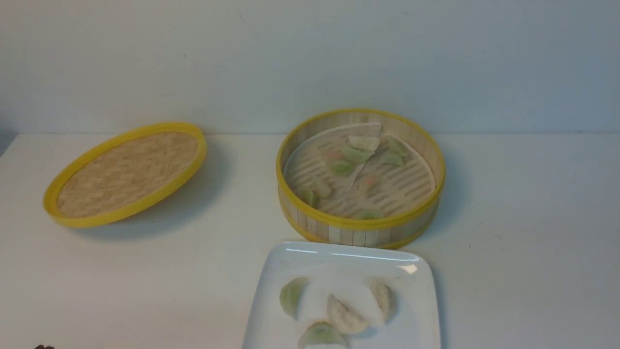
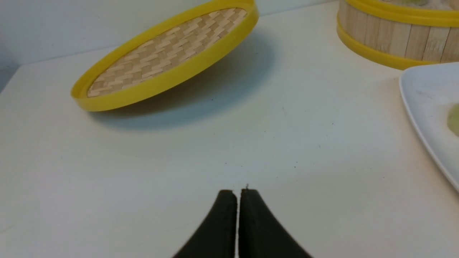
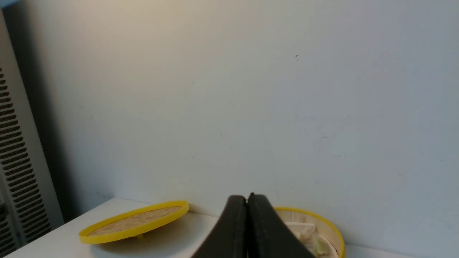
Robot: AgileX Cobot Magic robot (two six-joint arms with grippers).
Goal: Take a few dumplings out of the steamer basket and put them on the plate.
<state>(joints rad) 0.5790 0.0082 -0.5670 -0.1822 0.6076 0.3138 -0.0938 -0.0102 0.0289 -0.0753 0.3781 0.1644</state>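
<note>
A pale wall (image 1: 310,63) with a few small dark marks runs across the upper part of the front view, and a white bench (image 1: 523,232) fills the rest. The right wrist view also takes in one grey panel (image 3: 21,157) with a column of dark slots.

One steamer basket (image 1: 361,237) stands on the bench, right of centre in the upper half of the front view, its yellow-rimmed round wall open at the top. I count ten dumplings (image 1: 364,143) in it: six green, two whitish and two pinkish-orange. Most are grouped toward the far side of the slatted floor, around a torn-looking white liner; two lie near the left wall, one pinkish one near the middle and one green one by the near wall.

One square white plate (image 1: 271,271) sits just in front of the basket, at the bottom centre of the frame, its near edge cut off. Four dumplings are on it, two green and two whitish; a green one and a whitish one touch or nearly touch low in the middle.

One woven lid (image 1: 128,174) with a yellow rim leans tilted at the left of the frame.

Both hands are closed, fingertips together with nothing between them: the left hand (image 2: 238,193) above the bench, the right hand (image 3: 247,197) facing the wall.
</note>
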